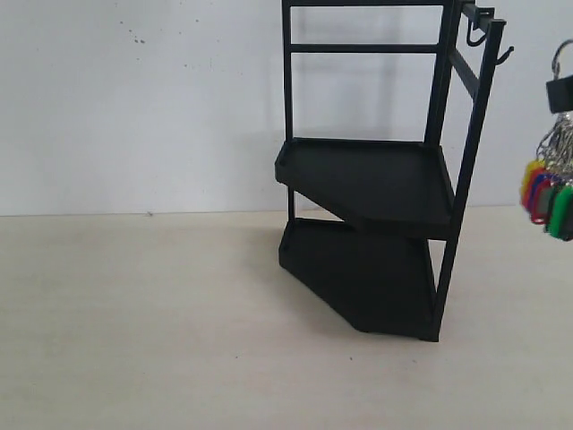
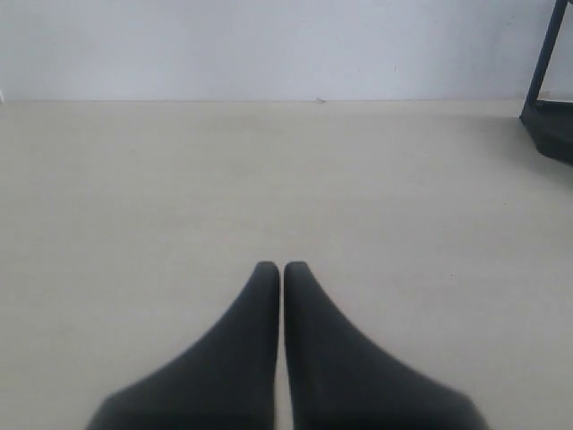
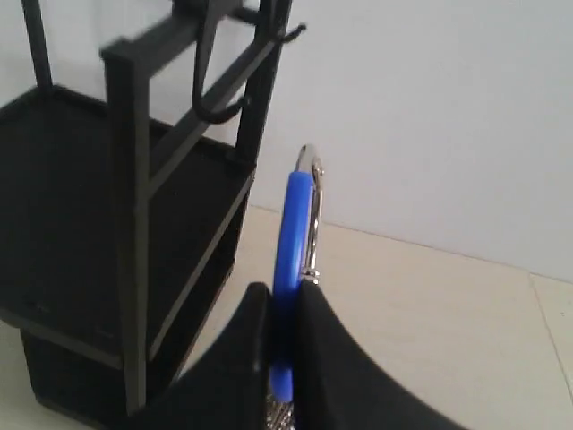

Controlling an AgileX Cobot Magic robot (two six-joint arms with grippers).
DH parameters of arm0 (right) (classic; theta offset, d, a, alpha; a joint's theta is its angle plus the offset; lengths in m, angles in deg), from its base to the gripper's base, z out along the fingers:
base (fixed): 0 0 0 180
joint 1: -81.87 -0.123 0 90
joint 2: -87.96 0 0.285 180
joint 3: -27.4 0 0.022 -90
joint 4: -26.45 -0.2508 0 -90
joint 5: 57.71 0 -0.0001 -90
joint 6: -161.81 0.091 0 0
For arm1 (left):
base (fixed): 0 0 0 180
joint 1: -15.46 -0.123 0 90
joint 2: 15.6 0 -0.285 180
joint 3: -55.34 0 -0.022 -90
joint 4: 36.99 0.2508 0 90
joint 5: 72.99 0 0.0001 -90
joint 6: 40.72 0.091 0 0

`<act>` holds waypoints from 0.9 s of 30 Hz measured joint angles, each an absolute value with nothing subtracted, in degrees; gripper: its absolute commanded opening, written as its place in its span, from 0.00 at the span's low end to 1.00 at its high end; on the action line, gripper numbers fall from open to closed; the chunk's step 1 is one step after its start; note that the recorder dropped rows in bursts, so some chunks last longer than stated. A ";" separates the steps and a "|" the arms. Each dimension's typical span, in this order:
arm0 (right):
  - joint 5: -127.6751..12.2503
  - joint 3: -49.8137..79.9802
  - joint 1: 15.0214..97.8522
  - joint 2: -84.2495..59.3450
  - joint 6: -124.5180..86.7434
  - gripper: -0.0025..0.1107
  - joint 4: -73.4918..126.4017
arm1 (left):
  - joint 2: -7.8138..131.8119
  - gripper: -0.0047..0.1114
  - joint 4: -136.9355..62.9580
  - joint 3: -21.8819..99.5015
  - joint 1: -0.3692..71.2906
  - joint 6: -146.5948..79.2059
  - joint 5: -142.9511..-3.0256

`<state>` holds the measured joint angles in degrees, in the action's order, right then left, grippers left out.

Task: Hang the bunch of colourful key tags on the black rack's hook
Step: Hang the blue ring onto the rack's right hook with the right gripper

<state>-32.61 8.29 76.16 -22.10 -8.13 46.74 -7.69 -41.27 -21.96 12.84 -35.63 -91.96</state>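
The black rack (image 1: 376,179) stands on the table right of centre, with small hooks (image 1: 477,34) on its upper right side rail. At the exterior view's right edge the colourful key tag bunch (image 1: 549,202) hangs in the air, red, yellow and green tags under silver rings. My right gripper (image 3: 283,288) is shut on the bunch's blue loop (image 3: 295,224), which stands up between the fingers, apart from a rack hook (image 3: 215,107) ahead of it. My left gripper (image 2: 282,267) is shut with nothing in it, low over bare table.
The rack (image 3: 107,269) has two angular tray shelves (image 1: 367,175). A white wall (image 1: 134,98) runs behind the pale table (image 1: 134,313). A corner of the rack's lower tray (image 2: 551,125) shows in the left wrist view.
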 measured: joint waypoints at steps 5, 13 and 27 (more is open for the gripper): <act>-39.71 8.17 76.77 -18.45 -16.03 0.02 42.07 | -7.69 0.08 -41.27 -21.96 12.84 -35.63 -91.96; -40.90 11.14 76.90 -13.99 -16.45 0.02 41.85 | -7.69 0.08 -41.27 -21.96 12.84 -35.63 -91.96; -38.32 14.15 76.90 -11.49 -16.93 0.02 37.90 | -7.69 0.08 -41.27 -21.96 12.84 -35.63 -91.96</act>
<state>-38.32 14.15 76.90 -11.49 -16.93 37.90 -7.69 -41.27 -21.96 12.84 -35.63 -91.96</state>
